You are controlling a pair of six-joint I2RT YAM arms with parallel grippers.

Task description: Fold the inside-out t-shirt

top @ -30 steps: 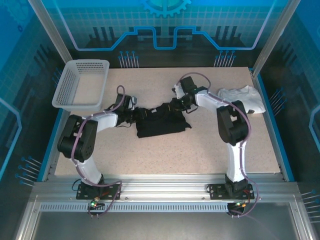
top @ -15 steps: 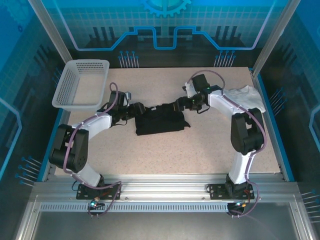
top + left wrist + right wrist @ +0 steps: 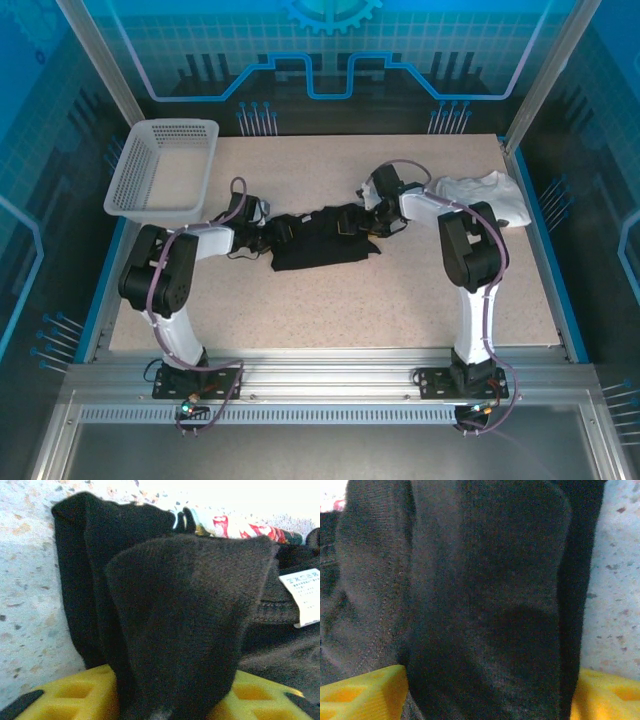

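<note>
Since the earlier frame both arms have come down toward the table, with the inside-out t-shirt [image 3: 320, 243] between them. The left gripper [image 3: 170, 702] is clamped on a raised fold of its black cloth, and the right gripper [image 3: 487, 695] is still closing on the opposite edge. Just past the left jaws sits the white tag [image 3: 306, 596], to their right, with a strip of floral print [image 3: 235, 526] farther ahead. For a clean fold, I judge both should lift level and together, keeping the cloth taut between them. A white garment [image 3: 485, 195] lies behind the right jaws and a basket [image 3: 150, 208] well behind the left; neither obstructs.
</note>
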